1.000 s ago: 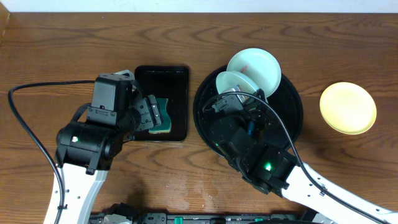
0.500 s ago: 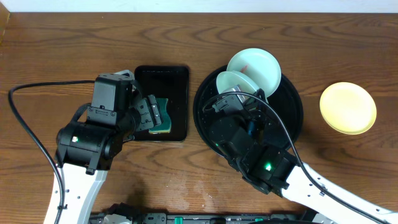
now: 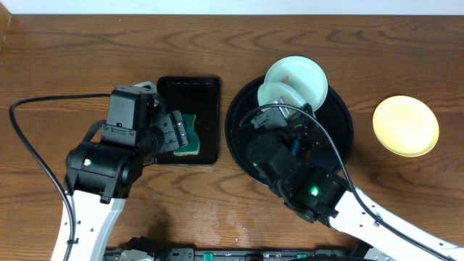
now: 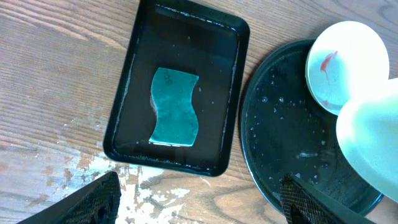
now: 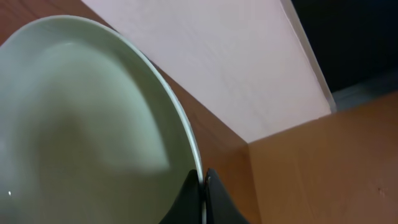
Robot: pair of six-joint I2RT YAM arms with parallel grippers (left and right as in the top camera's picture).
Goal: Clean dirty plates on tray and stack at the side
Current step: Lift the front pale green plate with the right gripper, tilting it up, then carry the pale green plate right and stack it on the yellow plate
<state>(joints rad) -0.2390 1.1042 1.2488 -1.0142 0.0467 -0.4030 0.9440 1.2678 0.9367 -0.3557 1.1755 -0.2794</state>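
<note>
Right claw [image 5: 202,186] clamped on rim of tilted mint plate [image 3: 278,94] above round tray [image 3: 339,129]; its arm hides much of the tray. Smeared mint plate [image 4: 346,65] at tray's far rim, partly overlapped. Yellow plate [image 3: 405,125] on desk [image 3: 72,58], right of tray. Left claw [image 4: 199,202] jaws apart over sponge [image 4: 175,107] in small tray [image 3: 190,90].

Seemingly three plates [image 3: 301,76] [image 3: 274,94] [image 3: 405,125] — two trays [image 3: 346,127] [image 3: 188,85], sponge [image 3: 190,134]

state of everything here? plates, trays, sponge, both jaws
held mint plate, raised, tilted, pinched at its rim
other mint plate, lying at the far edge of the round tray, red smear
yellow plate, on the table, apart from the round tray
round tray, wet
sponge, flat in the rectangular tray
left jaws, open, empty
right jaws, shut on the held mint plate
</note>
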